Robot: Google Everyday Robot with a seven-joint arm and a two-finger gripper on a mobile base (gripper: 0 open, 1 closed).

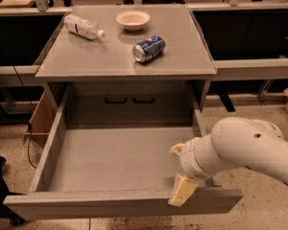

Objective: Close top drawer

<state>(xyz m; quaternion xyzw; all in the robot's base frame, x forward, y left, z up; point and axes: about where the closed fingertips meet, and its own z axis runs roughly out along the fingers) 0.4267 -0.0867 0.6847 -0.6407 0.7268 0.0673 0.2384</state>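
Note:
The top drawer (120, 202) is pulled far out of the grey cabinet, its deep grey box empty and its plain front panel nearest the camera. My gripper (178, 171) hangs from the white arm (249, 150) at the drawer's front right corner. Its two cream fingers are spread apart. One finger (176, 149) is over the drawer floor. The other finger (182, 190) lies against the top edge of the front panel. Nothing is held between them.
On the cabinet top (96, 61) lie a plastic bottle (82, 27), a white bowl (133, 19) and a blue can (149, 48) on its side. Dark desks flank the cabinet. A cardboard box (38, 123) stands to its left.

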